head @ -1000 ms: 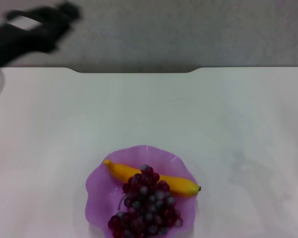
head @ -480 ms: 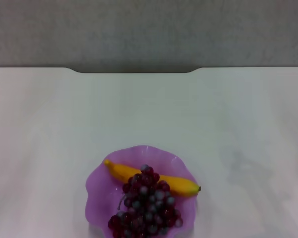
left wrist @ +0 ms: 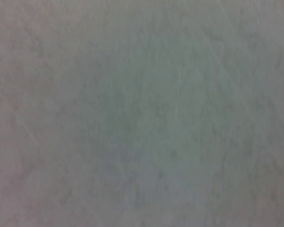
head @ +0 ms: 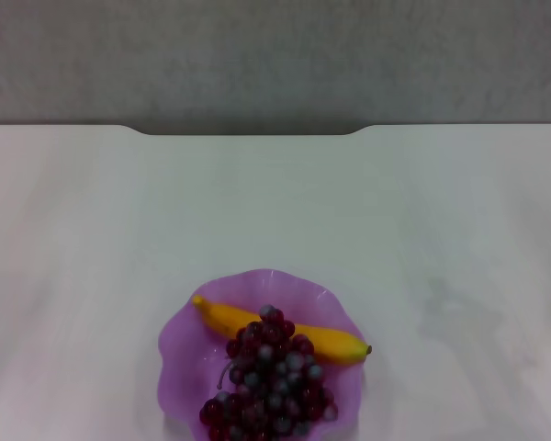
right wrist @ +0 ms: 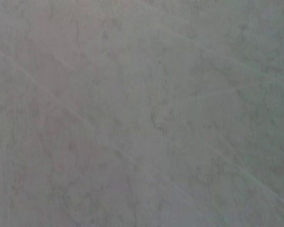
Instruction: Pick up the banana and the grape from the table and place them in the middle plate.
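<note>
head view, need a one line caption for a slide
Banana and grape bunch together in the purple plate on the white table, no arms in view.

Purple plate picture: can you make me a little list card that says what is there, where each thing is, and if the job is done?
plate: purple plate with a wavy rim, on the near middle of the white table
banana: yellow banana lying across the plate, dark tip toward the robot's right
grapes: dark red grapes in the plate, nearer the robot, overlapping the banana's middle
left gripper: not in view
right gripper: not in view
wrist views: only a plain grey surface
job: looks done, both fruits are in the plate
</note>
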